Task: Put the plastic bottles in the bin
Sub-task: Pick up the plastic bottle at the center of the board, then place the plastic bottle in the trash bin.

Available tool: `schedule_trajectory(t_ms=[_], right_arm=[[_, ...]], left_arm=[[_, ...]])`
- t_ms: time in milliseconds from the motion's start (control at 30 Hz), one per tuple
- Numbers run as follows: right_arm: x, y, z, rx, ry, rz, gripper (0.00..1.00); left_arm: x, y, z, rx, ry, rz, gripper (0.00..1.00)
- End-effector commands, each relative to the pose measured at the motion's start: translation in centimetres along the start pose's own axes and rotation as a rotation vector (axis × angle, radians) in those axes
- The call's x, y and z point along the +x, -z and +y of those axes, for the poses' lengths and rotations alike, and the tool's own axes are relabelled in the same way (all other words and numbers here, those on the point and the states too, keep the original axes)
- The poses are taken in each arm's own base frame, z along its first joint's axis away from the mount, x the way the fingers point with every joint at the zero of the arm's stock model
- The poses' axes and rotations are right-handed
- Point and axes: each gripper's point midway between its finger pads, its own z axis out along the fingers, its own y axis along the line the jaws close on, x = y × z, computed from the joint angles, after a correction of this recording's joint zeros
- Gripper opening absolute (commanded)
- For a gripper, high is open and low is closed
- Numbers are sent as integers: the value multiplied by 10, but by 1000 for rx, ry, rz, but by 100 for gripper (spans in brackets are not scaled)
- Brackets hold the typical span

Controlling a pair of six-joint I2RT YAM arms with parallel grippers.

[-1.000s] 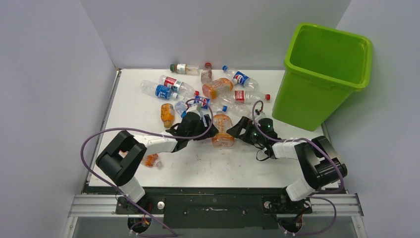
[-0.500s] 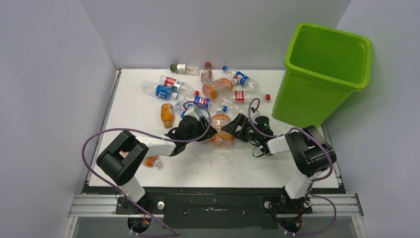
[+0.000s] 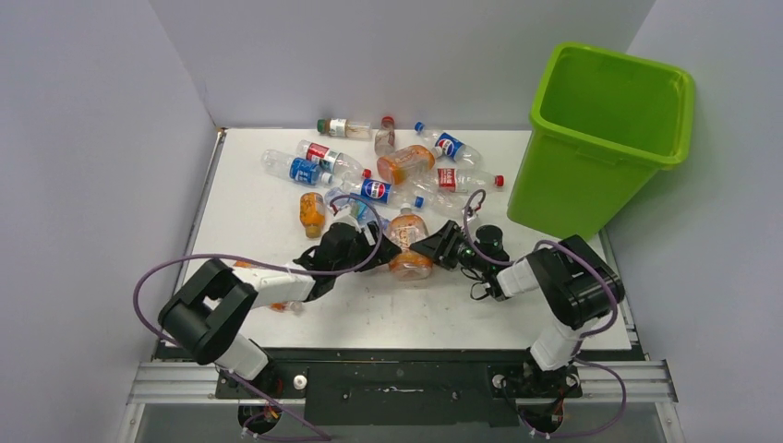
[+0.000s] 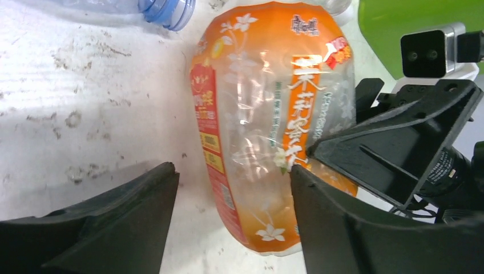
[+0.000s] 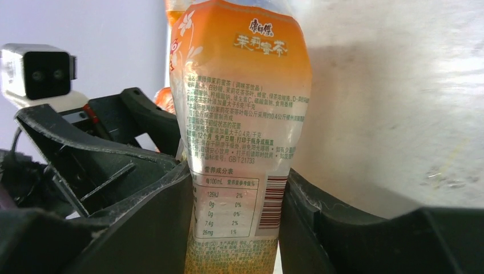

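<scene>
An orange-labelled plastic bottle (image 3: 409, 245) is held just above the white table between both arms. My right gripper (image 3: 436, 249) is shut on it: in the right wrist view both fingers (image 5: 154, 222) press the bottle (image 5: 240, 114) from either side. My left gripper (image 4: 231, 191) stands open around the bottle's (image 4: 262, 114) other end; its right finger touches the label and the left finger (image 4: 137, 211) is apart. Several more plastic bottles (image 3: 374, 191) lie behind. The lime-green bin (image 3: 600, 138) stands at the far right.
Loose bottles crowd the back of the table: a second orange one (image 3: 404, 163), a small orange one (image 3: 312, 212), blue-labelled (image 3: 303, 170) and red-labelled (image 3: 457, 178) clear ones. Another small orange bottle (image 3: 284, 304) lies by the left arm. Grey walls enclose the table (image 3: 249, 212).
My right gripper has shut on the orange bottle. My left gripper opened a little wider around its other end, and the left arm moved a little.
</scene>
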Motion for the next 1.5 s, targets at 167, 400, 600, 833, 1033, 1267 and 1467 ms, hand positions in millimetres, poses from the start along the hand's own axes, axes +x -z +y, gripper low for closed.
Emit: schedule_trajectory(t_ms=[167, 400, 600, 833, 1033, 1267, 1467], right_arm=[[-28, 53, 121, -305, 343, -168, 28], [-38, 106, 222, -559, 527, -307, 27], [-40, 145, 285, -727, 614, -399, 27], [-40, 161, 300, -785, 600, -482, 27], [-34, 152, 299, -791, 586, -465, 27], [-10, 122, 295, -702, 643, -420, 27], [-1, 112, 293, -662, 670, -422, 27]], left_arm=[[-56, 90, -72, 197, -125, -166, 96], [-119, 167, -159, 526, -399, -319, 96], [-92, 213, -226, 1020, -532, -156, 96], [-72, 243, -239, 1273, -472, -145, 96], [-57, 240, -236, 1264, -520, -132, 96], [-54, 230, -230, 1217, -526, -135, 97], [-51, 222, -226, 1195, -511, -114, 74]])
